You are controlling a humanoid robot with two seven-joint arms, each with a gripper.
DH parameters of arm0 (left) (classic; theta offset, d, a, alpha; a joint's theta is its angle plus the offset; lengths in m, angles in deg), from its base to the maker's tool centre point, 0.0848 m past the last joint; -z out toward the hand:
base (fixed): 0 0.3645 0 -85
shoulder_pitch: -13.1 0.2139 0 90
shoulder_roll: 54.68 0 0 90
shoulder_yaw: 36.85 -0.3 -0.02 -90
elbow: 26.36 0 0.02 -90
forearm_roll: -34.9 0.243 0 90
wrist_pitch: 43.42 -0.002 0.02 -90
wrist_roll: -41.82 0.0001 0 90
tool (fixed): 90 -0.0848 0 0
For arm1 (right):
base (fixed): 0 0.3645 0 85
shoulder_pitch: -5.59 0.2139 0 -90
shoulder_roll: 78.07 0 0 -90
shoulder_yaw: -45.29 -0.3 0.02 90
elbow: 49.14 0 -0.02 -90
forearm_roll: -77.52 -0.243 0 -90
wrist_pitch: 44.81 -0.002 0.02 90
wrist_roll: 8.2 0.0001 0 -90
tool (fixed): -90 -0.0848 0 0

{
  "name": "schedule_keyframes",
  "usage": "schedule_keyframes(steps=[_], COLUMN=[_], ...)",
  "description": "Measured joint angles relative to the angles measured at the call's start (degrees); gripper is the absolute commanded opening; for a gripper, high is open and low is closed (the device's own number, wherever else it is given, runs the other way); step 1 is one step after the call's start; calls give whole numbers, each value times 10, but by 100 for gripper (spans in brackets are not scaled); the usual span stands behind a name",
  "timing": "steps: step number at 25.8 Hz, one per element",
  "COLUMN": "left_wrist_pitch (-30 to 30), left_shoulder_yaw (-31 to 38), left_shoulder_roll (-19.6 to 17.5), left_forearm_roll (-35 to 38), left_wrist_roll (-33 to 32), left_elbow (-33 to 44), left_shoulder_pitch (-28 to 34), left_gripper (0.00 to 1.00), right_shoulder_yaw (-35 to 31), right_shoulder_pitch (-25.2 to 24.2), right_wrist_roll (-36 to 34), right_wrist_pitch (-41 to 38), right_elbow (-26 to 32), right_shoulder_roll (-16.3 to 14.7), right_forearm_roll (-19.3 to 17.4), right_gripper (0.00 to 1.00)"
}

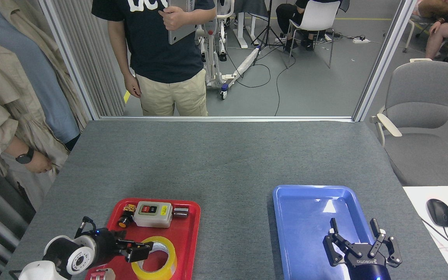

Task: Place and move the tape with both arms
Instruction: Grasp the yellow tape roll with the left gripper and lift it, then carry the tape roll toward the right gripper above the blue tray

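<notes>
Tape (154,258) lies flat in the red tray (187,241), near its front edge, hole upward — easy to reach from the side. From the head view, the left gripper (140,249) is turned sideways over the roll's left rim; whether its fingers are parted or pinched I cannot tell. The right gripper (357,236) hangs over the blue tray (305,210), fingers spread and holding nothing — likely waiting to receive.

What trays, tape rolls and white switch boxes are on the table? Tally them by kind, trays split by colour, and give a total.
Red trays: 1
Blue trays: 1
Tape rolls: 1
Switch boxes: 1
Total: 4
</notes>
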Motion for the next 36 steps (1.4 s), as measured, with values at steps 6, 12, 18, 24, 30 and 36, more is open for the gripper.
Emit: schedule_keyframes(steps=[6, 12, 18, 24, 30, 36], left_wrist_pitch=[26, 40, 42, 87, 151, 191], left_shoulder_yaw=[-3, -3, -3, -2, 25, 81], left_shoulder_roll=[1, 1, 1, 0, 1, 35], left_forearm_roll=[4, 6, 9, -3, -127, -389], left_wrist_roll=[-1, -1, -2, -5, 1, 5], left_elbow=[-14, -53, -68, -71, -71, -99], left_shoulder_pitch=[-3, -9, -11, -9, -15, -19], left_gripper=[99, 79, 0, 0, 0, 0], right_shoulder_yaw=[6, 9, 12, 25, 28, 28], right_shoulder_pitch=[0, 1, 1, -2, -3, -4], right_wrist_roll=[-2, -1, 2, -5, -6, -7], right_wrist_pitch=[-12, -14, -12, -12, -14, -45], right_elbow=[0, 0, -1, -1, -1, -1], right_shoulder_roll=[-1, -3, -1, 3, 4, 3], right_forearm_roll=[0, 0, -1, -1, -1, 0], right_gripper=[99, 99, 99, 99, 99, 99])
